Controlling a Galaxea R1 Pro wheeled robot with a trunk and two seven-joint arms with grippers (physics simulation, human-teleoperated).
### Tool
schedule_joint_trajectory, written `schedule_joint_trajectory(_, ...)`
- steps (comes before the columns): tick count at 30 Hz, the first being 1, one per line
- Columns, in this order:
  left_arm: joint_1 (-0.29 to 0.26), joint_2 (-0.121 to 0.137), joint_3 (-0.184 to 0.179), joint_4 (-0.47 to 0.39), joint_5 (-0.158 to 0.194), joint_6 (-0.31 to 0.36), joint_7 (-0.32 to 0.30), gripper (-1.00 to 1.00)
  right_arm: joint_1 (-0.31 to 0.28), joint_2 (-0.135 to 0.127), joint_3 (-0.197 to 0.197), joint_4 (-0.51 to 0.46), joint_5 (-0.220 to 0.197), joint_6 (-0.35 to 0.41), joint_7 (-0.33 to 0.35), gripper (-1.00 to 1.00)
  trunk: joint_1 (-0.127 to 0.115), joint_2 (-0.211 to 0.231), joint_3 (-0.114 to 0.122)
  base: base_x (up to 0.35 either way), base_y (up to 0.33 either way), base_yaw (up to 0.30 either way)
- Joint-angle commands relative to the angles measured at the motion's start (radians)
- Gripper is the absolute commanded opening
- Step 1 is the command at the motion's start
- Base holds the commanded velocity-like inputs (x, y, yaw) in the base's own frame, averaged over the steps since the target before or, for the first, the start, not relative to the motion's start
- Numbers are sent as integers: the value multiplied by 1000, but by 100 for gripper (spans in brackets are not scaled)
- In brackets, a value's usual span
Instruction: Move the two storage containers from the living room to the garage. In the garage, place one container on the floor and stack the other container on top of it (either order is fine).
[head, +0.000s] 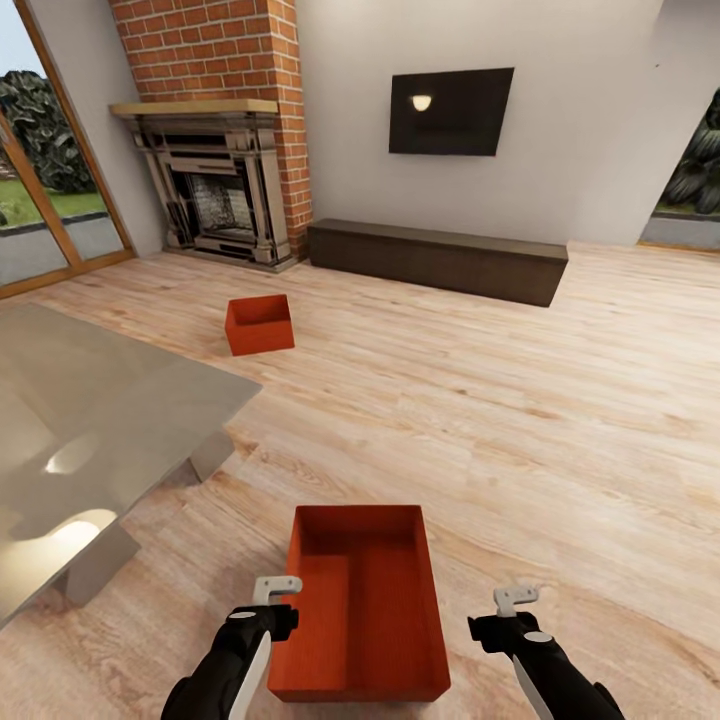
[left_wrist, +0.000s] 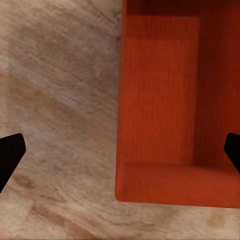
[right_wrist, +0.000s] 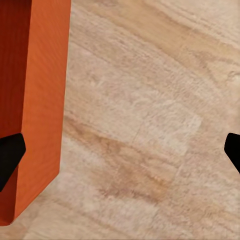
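Red-orange plastic, twice over: near bin (head: 365, 600) on the light wood floor (head: 520, 420) right in front, between the two grippers; far bin (head: 259, 324) well apart from it, out toward the brick fireplace (head: 215, 185). Both in the living room, neither lifted. Grey low table (head: 90, 420) beside the near bin, on the fireplace side of it and to the left. Dark bench (head: 440, 258) under the wall screen (head: 450, 110), farther from the near bin than anything else on the floor.

Left gripper (head: 276, 590) spread wide, nothing held; from its wrist camera, the near bin's (left_wrist: 165, 110) side wall seems to fall between the two fingertips, one tip over bare planks, the other over the bin's inside. Right gripper (head: 516, 597) spread wide too, empty, just beside the bin's (right_wrist: 35, 100) outer wall, one tip over the bin's edge, the other over bare floor.

Step in hand, most likely: taking hold of the near bin. Best done by lowering straight down so the wall stays between the left fingertips, closing low enough on the rim for a firm bite. Worth shifting the right gripper in toward the bin to straddle its own wall likewise. Tapered, smooth walls, probably prone to slipping; even lift on both sides, bin kept level.
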Motion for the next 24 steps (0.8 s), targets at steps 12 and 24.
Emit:
schedule_joint_trajectory(12,0,-1,2,-1,-6,6,1,100,0,0,0,-3,13,-6,1,100,46,-85,-39,51,29,0)
schedule_joint_trajectory(24,0,-2,2,-1,-5,5,1,100,0,0,0,-4,12,-6,1,100,92,-169,-76,93,53,0)
